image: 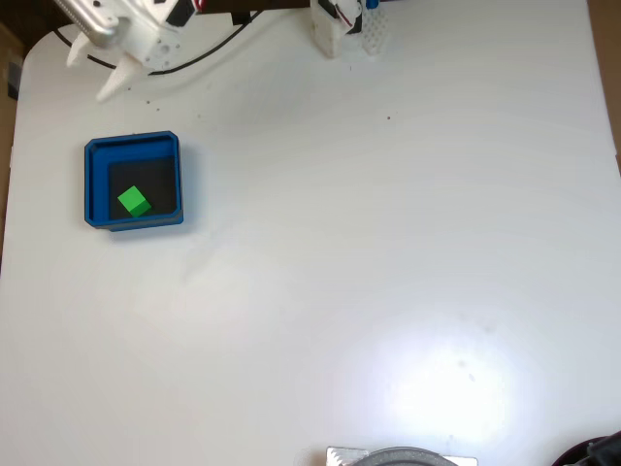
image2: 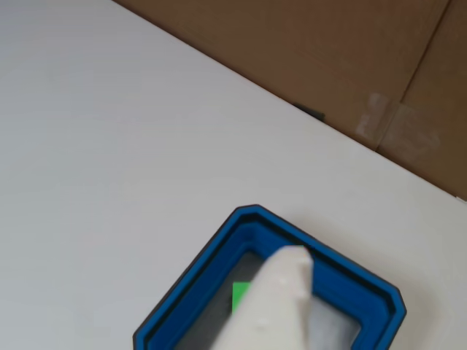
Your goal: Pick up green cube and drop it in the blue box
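A hobby or home workbench, by the look of it: a plain white tabletop (image: 369, 252) with rounded corners, a white 3D-printed robot arm (image: 126, 39) with black cables (image: 209, 49) at the upper left of the fixed view, and brown taped cardboard (image2: 343, 65) along the table's upper right edge in the other view.

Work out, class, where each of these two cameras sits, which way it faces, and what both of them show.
Fixed view: sits overhead, looking straight down on the white table; the arm's white pincer shows at the top left.
Other view: sits low and close, looking obliquely over the table toward brown cardboard; one white finger rises from the bottom edge.
Shared: the blue box holding the green cube.
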